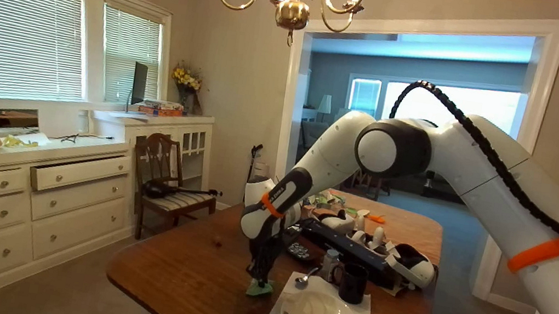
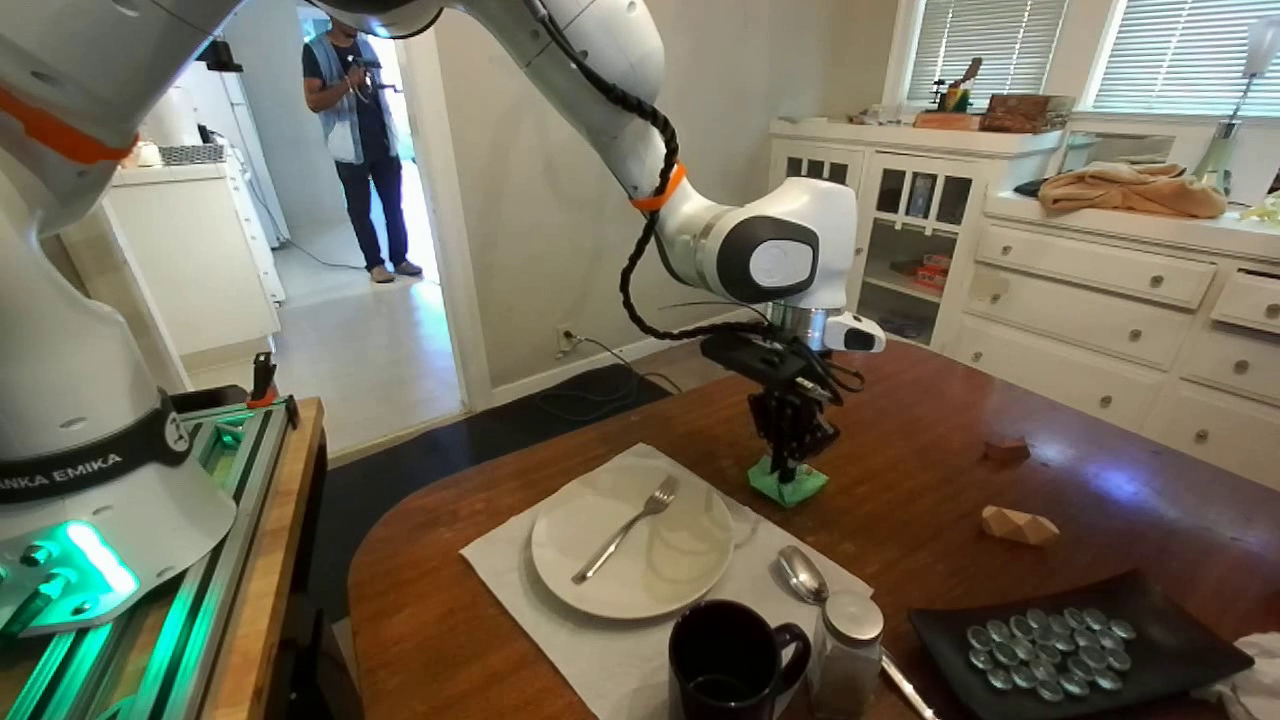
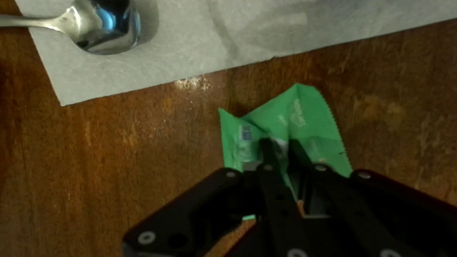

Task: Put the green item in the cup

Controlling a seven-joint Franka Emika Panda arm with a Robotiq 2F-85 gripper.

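Clearly, the tool (image 3: 280,143) is pinching the green packet (image 3: 304,127), its fingers (image 3: 267,156) hiding the middle; whether the underside is touching the table (image 1: 183,281), I'm not making out. The packet is showing between the placemat (image 2: 600,655) and the table's corner nearest the drawers (image 2: 1080,312). In an exterior view the black mug (image 2: 725,655) is running off the bottom. The arm (image 2: 635,50) is arching over an edge, pointing the tool down.
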